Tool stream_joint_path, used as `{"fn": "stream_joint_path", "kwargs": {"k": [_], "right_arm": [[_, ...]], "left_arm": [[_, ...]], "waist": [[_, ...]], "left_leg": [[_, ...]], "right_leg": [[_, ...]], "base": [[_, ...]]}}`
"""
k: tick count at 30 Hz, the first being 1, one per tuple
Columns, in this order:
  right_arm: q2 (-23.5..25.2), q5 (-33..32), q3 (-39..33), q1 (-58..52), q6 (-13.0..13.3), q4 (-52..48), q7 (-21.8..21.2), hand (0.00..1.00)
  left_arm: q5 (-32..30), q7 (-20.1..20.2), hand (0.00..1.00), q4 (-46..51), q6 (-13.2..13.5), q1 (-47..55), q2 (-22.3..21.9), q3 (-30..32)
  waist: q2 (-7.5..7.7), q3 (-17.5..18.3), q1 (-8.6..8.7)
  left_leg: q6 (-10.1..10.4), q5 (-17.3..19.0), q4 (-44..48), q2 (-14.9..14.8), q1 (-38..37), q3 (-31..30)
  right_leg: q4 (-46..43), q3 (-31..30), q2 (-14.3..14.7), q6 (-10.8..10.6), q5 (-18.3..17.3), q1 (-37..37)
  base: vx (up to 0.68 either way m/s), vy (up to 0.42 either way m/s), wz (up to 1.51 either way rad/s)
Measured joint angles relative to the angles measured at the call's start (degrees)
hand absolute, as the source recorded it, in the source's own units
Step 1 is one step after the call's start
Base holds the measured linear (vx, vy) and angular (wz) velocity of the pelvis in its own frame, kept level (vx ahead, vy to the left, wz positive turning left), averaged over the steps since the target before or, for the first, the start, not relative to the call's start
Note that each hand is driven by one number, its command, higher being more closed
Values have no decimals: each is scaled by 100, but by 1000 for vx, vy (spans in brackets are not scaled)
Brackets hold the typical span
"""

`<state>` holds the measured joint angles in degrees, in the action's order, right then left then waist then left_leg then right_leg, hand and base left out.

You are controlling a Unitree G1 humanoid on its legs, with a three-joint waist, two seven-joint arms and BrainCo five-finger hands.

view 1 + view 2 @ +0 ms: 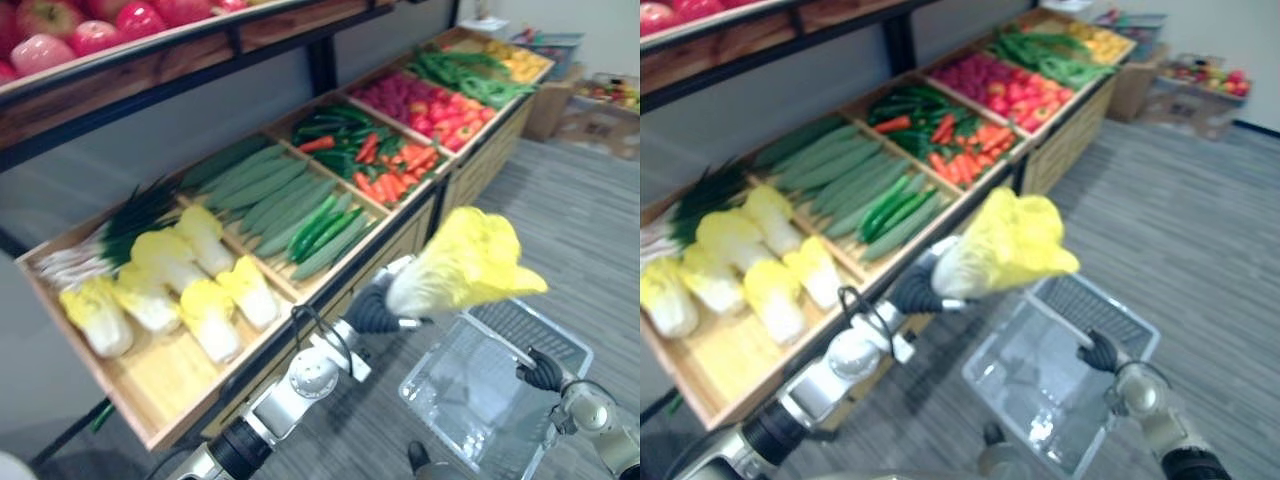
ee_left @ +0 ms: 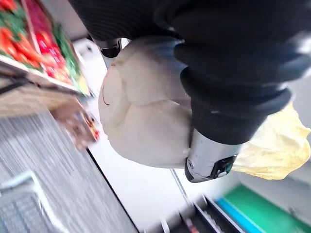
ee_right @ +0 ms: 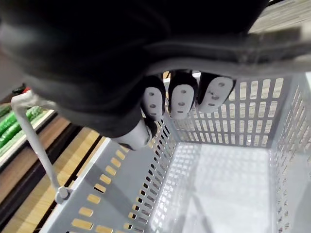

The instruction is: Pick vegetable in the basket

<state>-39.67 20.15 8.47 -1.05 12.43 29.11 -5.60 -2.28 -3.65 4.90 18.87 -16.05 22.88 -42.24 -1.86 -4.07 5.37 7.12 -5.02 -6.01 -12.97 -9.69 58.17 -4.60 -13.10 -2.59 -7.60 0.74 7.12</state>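
Observation:
My left hand (image 1: 375, 308) is shut on the white stem end of a napa cabbage (image 1: 465, 262) with yellow leaves. It holds the cabbage in the air, leaves pointing right, high up by the far-left corner of the grey plastic basket (image 1: 440, 400). In the left wrist view the pale cabbage base (image 2: 141, 121) lies pressed against the hand's dark cover (image 2: 233, 73). My right hand (image 1: 540, 372) is curled round the basket's handle at its right side. The right wrist view shows its fingers (image 3: 182, 99) above the empty slotted basket (image 3: 121, 194).
A slanted wooden produce stand (image 1: 170, 385) runs along the left, holding more cabbages (image 1: 210, 315), green onions (image 1: 130, 225), cucumbers (image 1: 270, 190), carrots and peppers (image 1: 385, 160), and red vegetables (image 1: 430, 105). Apples (image 1: 90, 25) fill an upper shelf. Crates (image 1: 600, 100) stand far right on grey floor.

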Motion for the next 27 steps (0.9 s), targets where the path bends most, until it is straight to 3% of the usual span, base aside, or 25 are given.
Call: {"fn": "stream_joint_path", "kwargs": {"k": [4,8,12,21,27], "right_arm": [[-287,-45,431,186,10,-409,-150,100],[-379,-160,765,586,11,-476,-267,100],[-454,-334,1062,1033,42,-645,-359,100],[-452,-731,1349,1271,80,-845,-378,100],[-435,-905,1581,1285,71,-1095,-607,100]], "left_arm": [[360,660,100,118,214,-534,234,-950],[453,1017,100,100,241,-738,413,-1426],[430,1378,100,-386,297,-766,485,-1834],[86,1515,100,-1525,302,-836,312,-1811],[-980,1360,100,-2742,257,-835,-503,-1580]], "waist": [[-42,195,72],[-68,225,95],[-104,247,227],[-79,231,365],[-50,212,489]], "left_leg": [[76,-9,3,-69,-220,593],[178,35,9,-88,-378,908],[214,15,19,-82,-546,1228],[369,99,1,-56,-696,1501],[391,114,2,-39,-748,1542]], "right_leg": [[-94,-220,137,27,30,86],[-174,-476,268,44,42,144],[-202,-641,332,45,43,176],[-270,-749,392,89,-74,190],[-263,-759,383,117,-54,166]], "base": [[13,5,-40],[-12,0,-36],[-3,12,-26],[-22,-8,-15],[-3,-10,-2]]}}
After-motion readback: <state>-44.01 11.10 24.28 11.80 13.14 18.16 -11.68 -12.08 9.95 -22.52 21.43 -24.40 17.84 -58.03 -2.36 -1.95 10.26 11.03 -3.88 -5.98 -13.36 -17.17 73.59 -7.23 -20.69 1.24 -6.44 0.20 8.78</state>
